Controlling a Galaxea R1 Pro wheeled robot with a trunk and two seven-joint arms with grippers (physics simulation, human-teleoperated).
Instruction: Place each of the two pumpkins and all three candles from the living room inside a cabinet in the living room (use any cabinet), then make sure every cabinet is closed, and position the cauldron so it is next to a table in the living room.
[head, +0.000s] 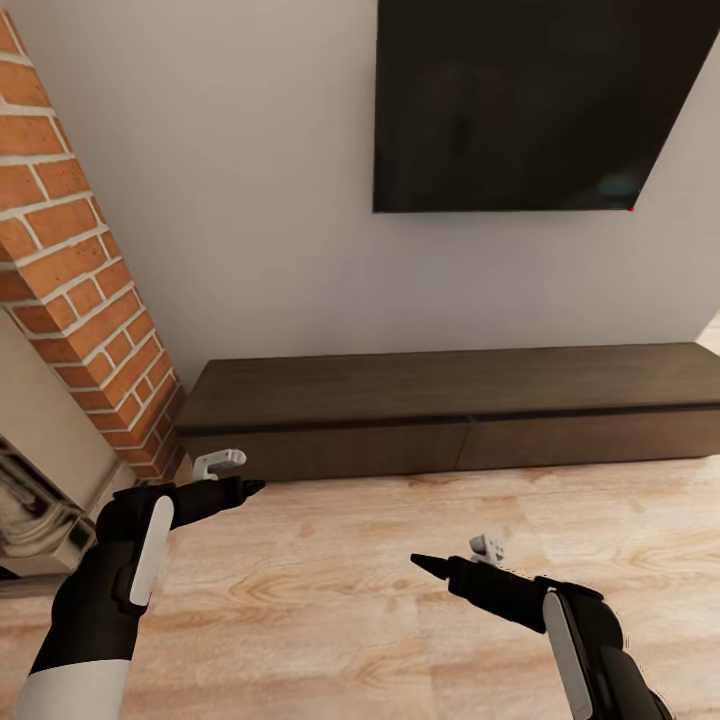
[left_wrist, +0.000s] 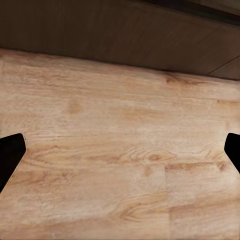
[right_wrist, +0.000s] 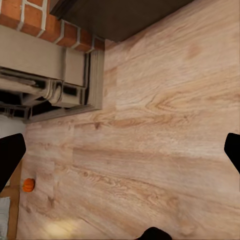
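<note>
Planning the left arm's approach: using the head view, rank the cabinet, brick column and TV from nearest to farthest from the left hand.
1. Brick column, just beside the left hand, on its outer side.
2. Cabinet, low, straight ahead.
3. TV, high on the wall, ahead and rightward.

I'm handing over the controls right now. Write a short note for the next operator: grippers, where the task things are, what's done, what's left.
Left gripper: open, holding nothing.
Right gripper: open, holding nothing.
Cabinet: straight ahead against the wall under the TV, both fronts shut.
One pumpkin lies on the floor, seen from the right wrist camera.
Done: cannot tell what is stowed.
Left: collect that pumpkin, find the candles and cauldron.
</note>
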